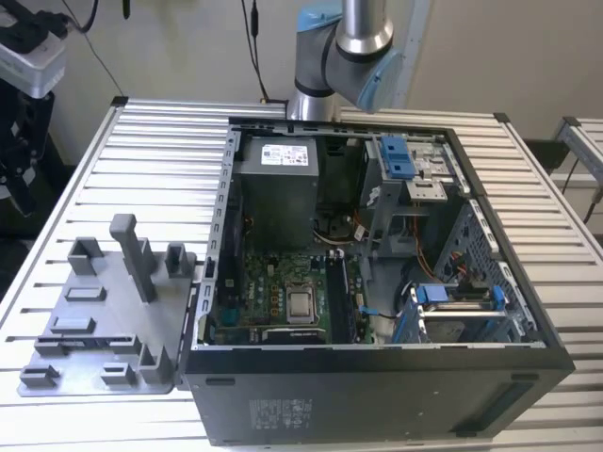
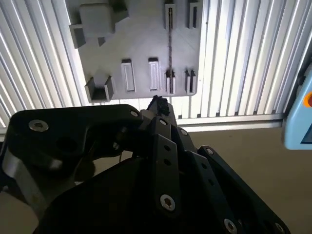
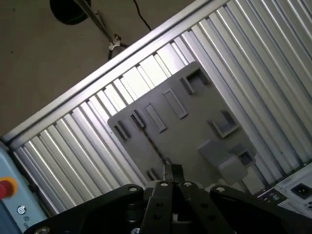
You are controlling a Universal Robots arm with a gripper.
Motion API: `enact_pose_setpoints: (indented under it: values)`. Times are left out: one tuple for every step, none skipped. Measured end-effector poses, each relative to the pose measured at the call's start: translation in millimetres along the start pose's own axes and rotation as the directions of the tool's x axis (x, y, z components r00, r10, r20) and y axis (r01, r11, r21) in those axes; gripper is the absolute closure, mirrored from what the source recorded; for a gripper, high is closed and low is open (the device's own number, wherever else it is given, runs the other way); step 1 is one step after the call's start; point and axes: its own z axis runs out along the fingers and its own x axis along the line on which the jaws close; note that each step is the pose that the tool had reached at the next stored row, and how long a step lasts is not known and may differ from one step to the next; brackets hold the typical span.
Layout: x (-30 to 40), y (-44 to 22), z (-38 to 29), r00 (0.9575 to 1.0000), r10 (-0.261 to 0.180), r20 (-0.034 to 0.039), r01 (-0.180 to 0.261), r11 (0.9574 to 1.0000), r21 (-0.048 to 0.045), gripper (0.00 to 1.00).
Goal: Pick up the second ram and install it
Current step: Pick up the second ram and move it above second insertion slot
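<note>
Hanging above the grey fixture (image 2: 141, 44), the gripper (image 2: 158, 102) had its fingers (image 3: 167, 173) pressed together, empty, while slots held the second ram (image 2: 169, 44) upright for grabbing.

Arm (image 1: 363, 28) cropped by exterior view's edge, second ram (image 2: 169, 48) too thin for detail

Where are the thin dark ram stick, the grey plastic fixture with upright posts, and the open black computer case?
Thin dark ram stick (image 2: 169, 48), second wrist view, middle of its edge.
Grey plastic fixture (image 1: 118, 315), exterior view, bare base plate.
Open black computer case (image 1: 377, 395), exterior view, near outer wall.
</note>
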Motion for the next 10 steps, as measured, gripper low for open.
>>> enact_pose_setpoints:
  values:
    - [0.0, 0.0, 0.0, 0.9999, -0.016, -0.0007, 0.016, 0.9999, 0.0003, 0.89]
    - [-0.1, 0.0, 0.0, 0.9995, -0.032, -0.0016, 0.032, 0.9995, 0.0005, 0.89]
    - [-0.1, 0.1, 0.0, 0.9988, -0.049, -0.0023, 0.049, 0.9988, 0.0007, 0.89]
    - [-0.1, 0.1, 0.0, 0.9979, -0.065, -0.0030, 0.065, 0.9979, 0.0009, 0.89]
    - [-0.1, 0.1, 0.0, 0.9967, -0.081, -0.0038, 0.081, 0.9967, 0.0010, 0.89]
    - [-0.2, 0.1, 0.0, 0.9952, -0.098, -0.0045, 0.098, 0.9952, 0.0011, 0.89]
    - [-0.2, 0.1, 0.0, 0.9934, -0.114, -0.0052, 0.114, 0.9935, 0.0012, 0.89]
    - [-0.2, 0.1, 0.0, 0.9914, -0.131, -0.0058, 0.131, 0.9914, 0.0013, 0.89]
    - [-0.3, 0.2, 0.0, 0.9889, -0.149, -0.0066, 0.149, 0.9889, 0.0014, 0.89]
    - [-0.3, 0.2, 0.0, 0.9861, -0.166, -0.0073, 0.166, 0.9861, 0.0015, 0.89]
